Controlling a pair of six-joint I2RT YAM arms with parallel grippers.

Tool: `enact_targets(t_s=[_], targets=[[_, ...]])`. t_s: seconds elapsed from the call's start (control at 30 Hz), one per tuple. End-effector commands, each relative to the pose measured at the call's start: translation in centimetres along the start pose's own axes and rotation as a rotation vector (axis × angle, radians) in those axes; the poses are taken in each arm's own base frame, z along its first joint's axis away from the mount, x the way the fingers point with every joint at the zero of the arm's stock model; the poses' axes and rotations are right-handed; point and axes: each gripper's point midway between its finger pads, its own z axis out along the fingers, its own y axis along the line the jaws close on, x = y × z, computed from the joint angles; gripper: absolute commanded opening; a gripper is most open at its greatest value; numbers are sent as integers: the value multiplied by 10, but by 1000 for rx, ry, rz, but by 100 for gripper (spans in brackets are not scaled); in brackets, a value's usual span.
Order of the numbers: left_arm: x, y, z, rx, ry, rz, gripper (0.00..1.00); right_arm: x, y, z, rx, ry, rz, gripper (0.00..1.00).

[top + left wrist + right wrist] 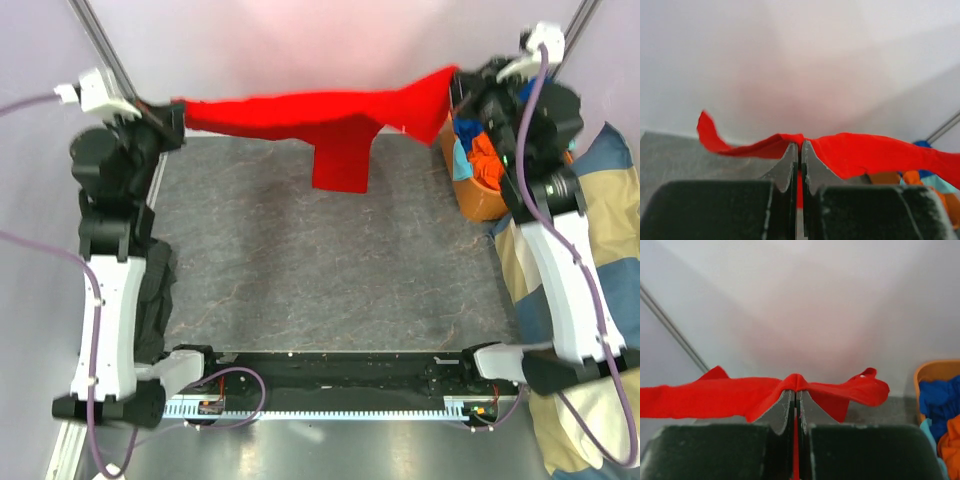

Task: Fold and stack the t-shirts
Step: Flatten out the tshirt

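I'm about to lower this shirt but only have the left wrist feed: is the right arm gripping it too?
Observer: Yes. The right fingers are shut on the red t-shirt, with its edge pinched between them.
Operator: How does it hang between the arms?
Observer: It is stretched from arm to arm along the far edge of the table, and one flap droops down near the middle.
Operator: What are the colours at my right edge?
Observer: Those are the other shirts, blue, orange and teal, piled in an orange basket beside the right arm.
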Motion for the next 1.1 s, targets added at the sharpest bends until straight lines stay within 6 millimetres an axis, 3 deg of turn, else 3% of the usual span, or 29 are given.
enact_targets(t_s=[0.0, 0.03, 0.07, 0.1, 0.13, 0.17, 0.2, 0.3, 0.37, 0.43, 0.47, 0.57, 0.6, 0.63, 0.67, 0.7, 0.73, 0.77, 0.8, 0.83, 0.87, 0.9, 0.97, 1.0, 1.07], targets=[[84, 44, -19, -111, 161, -13, 2, 96, -16, -39, 14, 215, 53, 0], [121, 59, -26, -143, 231, -32, 2, 98, -14, -57, 3, 212, 63, 0], [130, 61, -37, -146, 239, -41, 2, 114, -16, -66, 6, 244, 82, 0], [147, 72, -43, -182, 266, -50, 2, 156, -23, -77, 13, 337, 97, 0], [182, 86, -53, -215, 332, -67, 2, 164, -23, -89, 8, 355, 108, 0], [195, 91, -60, -226, 352, -73, 2, 180, -24, -97, 12, 392, 128, 0], [220, 106, -70, -272, 397, -74, 2, 209, -28, -109, 22, 463, 144, 0], [243, 113, -87, -289, 440, -98, 2, 224, -30, -131, 34, 490, 171, 0], [242, 112, -90, -289, 437, -98, 2, 214, -30, -139, 38, 466, 165, 0], [229, 107, -87, -273, 421, -83, 2, 201, -28, -144, 43, 464, 149, 0], [225, 105, -89, -275, 434, -78, 2, 182, -24, -142, 33, 431, 139, 0], [175, 77, -86, -200, 354, -70, 2, 154, -21, -147, 36, 395, 110, 0], [144, 63, -87, -174, 304, -64, 2, 127, -15, -150, 24, 350, 90, 0], [123, 53, -92, -148, 264, -54, 2, 113, -13, -150, 23, 325, 79, 0], [105, 44, -93, -129, 230, -46, 2, 80, -8, -152, 21, 254, 65, 0], [69, 28, -99, -97, 168, -36, 2, 66, -6, -154, 23, 230, 53, 0], [53, 22, -101, -84, 143, -15, 2, 54, -6, -153, 26, 208, 31, 0], [38, 15, -103, -72, 120, -5, 2, 22, 1, -157, 18, 140, 19, 0], [6, 1, -112, -44, 60, 15, 2, 10, 2, -155, 19, 120, 9, 0], [-6, -5, -116, -31, 38, 24, 2, -3, 5, -157, 15, 91, -4, 0], [-18, -10, -119, -25, 16, 31, 2, -32, 12, -164, -1, 26, -9, 0], [-44, -21, -130, -2, -44, 40, 2, -43, 11, -163, 15, -1, -13, 0], [-63, -28, -141, 3, -82, 63, 2, -76, 18, -174, 3, -76, -20, 0], [-82, -35, -152, 13, -129, 73, 2, -83, 20, -175, 3, -92, -18, 0], [-91, -36, -160, 6, -149, 82, 2, -99, 23, -182, -2, -129, -17, 0]])
